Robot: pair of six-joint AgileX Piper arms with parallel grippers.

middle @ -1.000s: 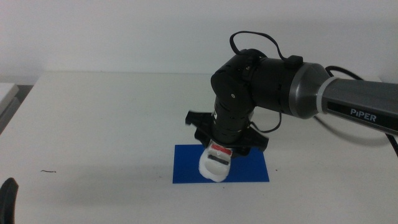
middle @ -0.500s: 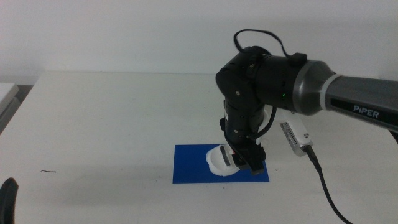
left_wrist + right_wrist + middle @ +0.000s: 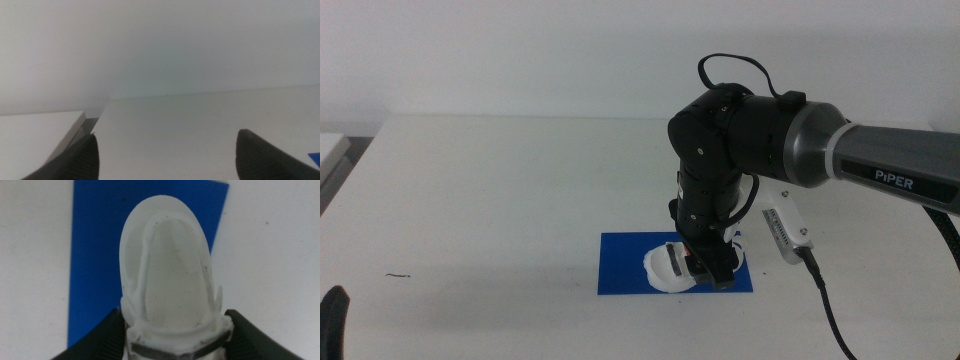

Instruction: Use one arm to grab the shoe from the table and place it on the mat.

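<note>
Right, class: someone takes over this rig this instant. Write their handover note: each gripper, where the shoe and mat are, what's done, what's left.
Right gripper: low over the mat, jaws on either side of the shoe.
Left gripper: open, waiting at the table's near left edge.
Shoe: over the mat's middle, apparently resting on it.
Done: shoe brought to the mat.
Left: let go of the shoe, lift the right arm clear.

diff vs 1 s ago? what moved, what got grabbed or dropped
The right claw turned at the wrist and came down, bringing the shoe from a raised tilt to lie low on the mat. In the right wrist view the jaws still flank the shoe; no release seen. The wrist camera now shows beside the arm. Unchanged: the mat, the table, and the left claw waiting, jaws apart.
</note>
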